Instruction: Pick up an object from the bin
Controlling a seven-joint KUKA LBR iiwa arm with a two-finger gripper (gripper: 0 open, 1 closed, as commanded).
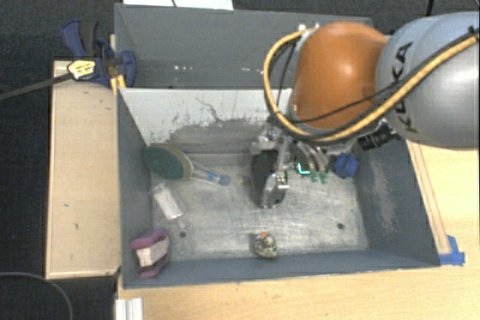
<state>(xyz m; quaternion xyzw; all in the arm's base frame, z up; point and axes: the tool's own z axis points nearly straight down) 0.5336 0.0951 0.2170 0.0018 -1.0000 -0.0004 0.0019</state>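
Whether my jaws are open or clenched I cannot tell, and I see nothing clearly between them; my gripper hangs low over the bare middle of the bin floor, with a dark shape tight against its left side that I cannot tell apart from my own parts. Nearest to me are a blue piece just to the right and a small mottled ball by the near wall. Well off to the left lie a green brush, a clear plastic piece and a purple lump in the near-left corner.
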